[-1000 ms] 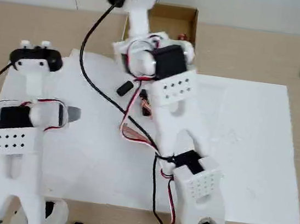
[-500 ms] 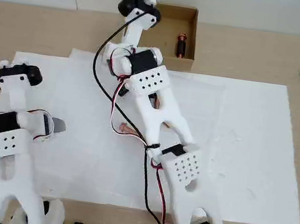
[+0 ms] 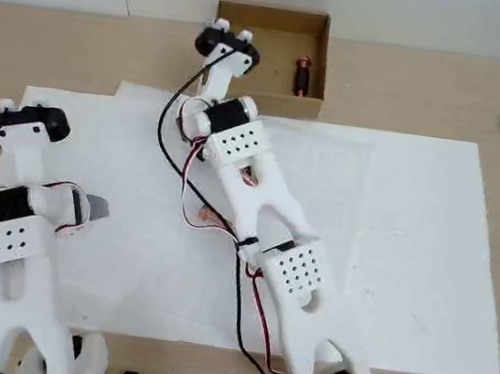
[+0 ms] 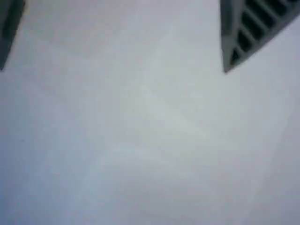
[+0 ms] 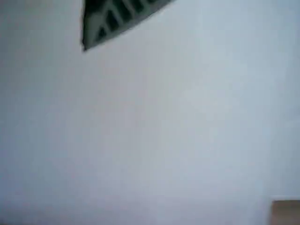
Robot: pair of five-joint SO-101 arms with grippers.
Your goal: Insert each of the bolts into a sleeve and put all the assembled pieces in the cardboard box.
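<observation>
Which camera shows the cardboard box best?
The high view: most of the cardboard box shows, an assembled piece inside. The right wrist view catches a brown corner, perhaps box or table; the left wrist view faces white paper.

My arms [image 3: 258, 197] are white, dotted with small holes. The cardboard box [image 3: 273, 12] is brown, the paper [image 3: 393, 224] white, the tabletop [image 3: 429, 91] tan.

Draws the right arm [image 3: 237, 144] back, its end still over the box's left side, and sets its wrist over the far edge of the paper [image 3: 408, 245], beside the box's near-left corner. Uncovers most of the box floor and the assembled piece [image 3: 302, 75] lying in it. Swings the left arm [image 3: 14, 211] toward the near-left, farther from the right arm.
</observation>
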